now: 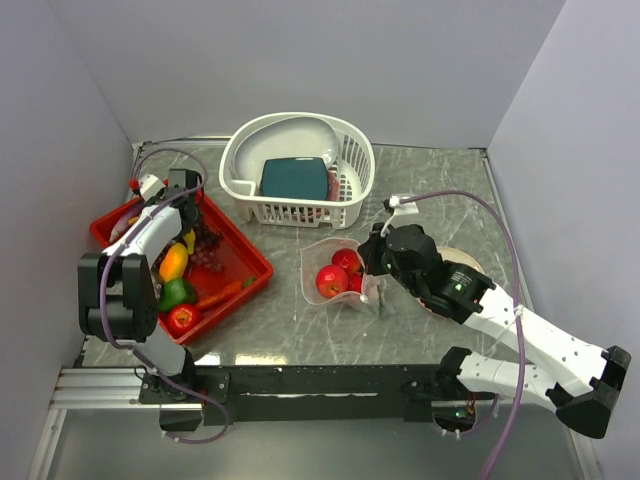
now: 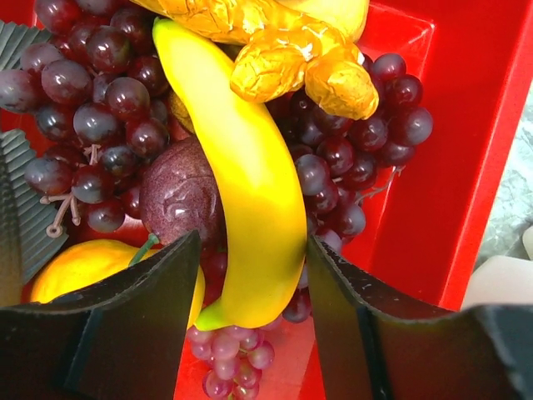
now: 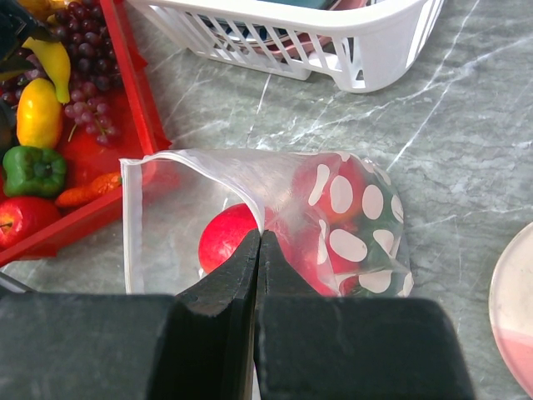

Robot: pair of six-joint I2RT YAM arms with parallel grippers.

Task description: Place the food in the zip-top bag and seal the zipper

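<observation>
My open left claw (image 2: 254, 250) sits around one end of the banana (image 2: 241, 167), which points away from it; my right claw (image 3: 258, 242) pinches the zip-top bag (image 3: 166, 204).

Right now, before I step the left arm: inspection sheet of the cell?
Surface: grey marbled table; no damage seen.
Job's things: zip-top bag lying mouth open, apples inside; banana, grapes and green pepper in the red tray.
Clutter: white basket holding a teal block; plate under the right arm.
Grippers: left gripper open, jaws astride the banana; right gripper shut on the bag's film.
Cables: purple cable arcs over the right arm; another loops at the left.
Surroundings: grey walls; nothing else seen.
</observation>
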